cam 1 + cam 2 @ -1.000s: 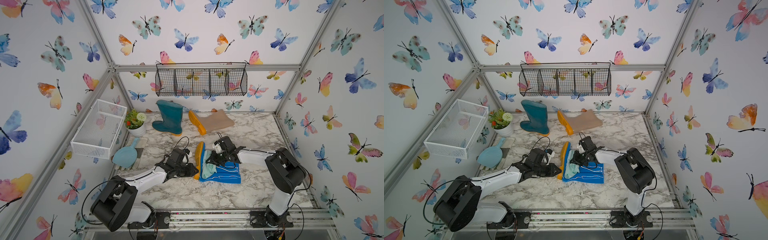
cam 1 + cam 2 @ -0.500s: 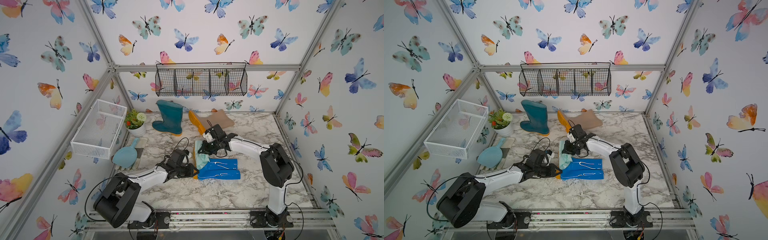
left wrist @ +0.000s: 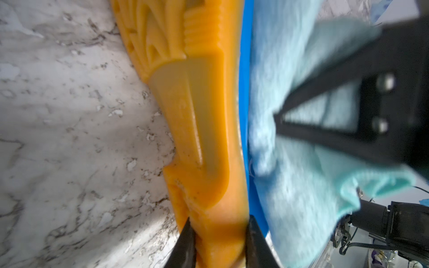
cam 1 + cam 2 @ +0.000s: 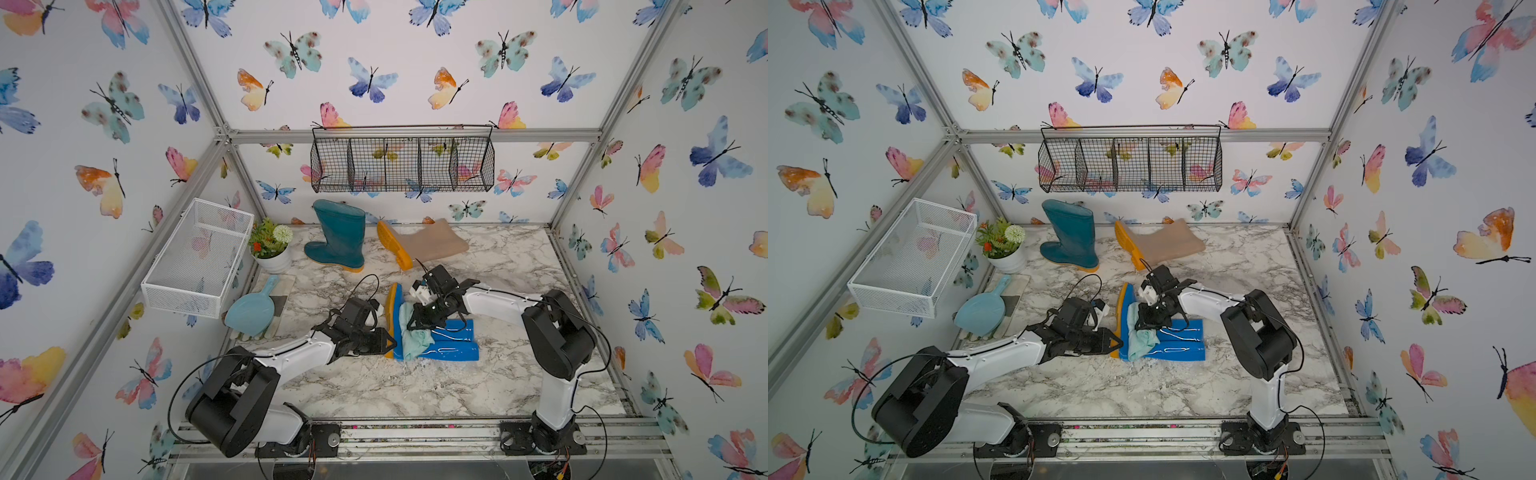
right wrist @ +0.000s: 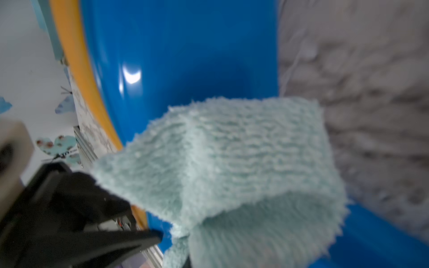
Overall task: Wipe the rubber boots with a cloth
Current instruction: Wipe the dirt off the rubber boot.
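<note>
Glossy blue rubber is the main thing here. In both top views the blue boot point(image 4: 449, 343) point(image 4: 1179, 340) lies on its side mid-table. Its long axis runs across the table, with the orange sole toward the left arm's side and the shaft mouth toward the right arm's. The left gripper point(image 4: 386, 343) pinches the sole's edge. The right gripper point(image 4: 419, 322) is clamped on the cloth point(image 4: 415, 338), which drapes over the boot's foot just beside the sole.

By the back wall the teal boot point(image 4: 338, 239) stands upright. The beige boot point(image 4: 432, 245) lies flat, sole toward the teal one. A black wire basket point(image 4: 403, 164) hangs on the back wall and a white mesh basket point(image 4: 199, 253) on the side wall. A white pot point(image 4: 274, 262) holds a green plant with flowers.

Left wrist: the ribbed orange sole is up close, with a black fingertip pressed on each side of it and the cloth point(image 3: 290, 185) against the blue upper.

Right wrist: the fuzzy cloth point(image 5: 232, 162) hangs folded in front of the boot, but the pinch itself is cut off at the frame edge.
</note>
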{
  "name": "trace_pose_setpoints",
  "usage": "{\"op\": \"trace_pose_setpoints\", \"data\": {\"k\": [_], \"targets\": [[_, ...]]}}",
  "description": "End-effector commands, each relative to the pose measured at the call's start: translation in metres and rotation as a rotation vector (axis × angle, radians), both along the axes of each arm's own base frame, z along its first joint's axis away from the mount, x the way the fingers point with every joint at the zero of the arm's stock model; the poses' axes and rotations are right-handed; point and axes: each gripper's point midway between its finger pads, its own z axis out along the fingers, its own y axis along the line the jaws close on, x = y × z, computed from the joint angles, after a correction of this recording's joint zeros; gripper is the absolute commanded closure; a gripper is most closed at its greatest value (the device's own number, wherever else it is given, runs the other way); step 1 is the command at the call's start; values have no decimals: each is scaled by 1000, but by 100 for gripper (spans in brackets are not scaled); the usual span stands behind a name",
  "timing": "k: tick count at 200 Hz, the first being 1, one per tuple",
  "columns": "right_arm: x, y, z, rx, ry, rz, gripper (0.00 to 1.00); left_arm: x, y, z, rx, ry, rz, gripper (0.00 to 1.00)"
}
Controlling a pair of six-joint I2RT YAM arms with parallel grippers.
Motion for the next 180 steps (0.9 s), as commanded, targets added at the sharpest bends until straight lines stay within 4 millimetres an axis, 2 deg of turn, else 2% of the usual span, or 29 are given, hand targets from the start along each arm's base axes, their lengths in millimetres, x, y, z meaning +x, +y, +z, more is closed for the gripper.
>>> {"op": "trace_pose_setpoints", "data": {"k": [1,15,45,75,90,100,116,128,151,166,180], "targets": [[-43,13,9,35,34,90,98,-7,8,-8,72,8,-53,100],[-32,16,17,26,-2,74,98,-7,10,-9,90,8,-61,100],[32,29,37,12,-160,9,97,-11,9,-9,85,16,-78,100],[87,43,21,15,-180,-30,97,-17,8,-10,72,25,-95,100],[108,39,11,-16,-184,-59,97,-20,9,-10,70,26,-101,100],[115,34,7,-30,-182,-74,97,-21,10,-10,75,24,-104,100],[109,32,13,-7,-171,-68,98,-23,11,-10,78,24,-109,100],[93,29,18,27,-151,-63,97,-23,12,-10,78,21,-109,100],[43,26,22,23,-137,-9,98,-24,11,-12,69,25,-108,100],[8,22,16,-1,-110,20,98,-23,10,-13,62,26,-111,100],[-12,19,11,3,-79,20,98,-22,7,-14,55,27,-117,100]]}}
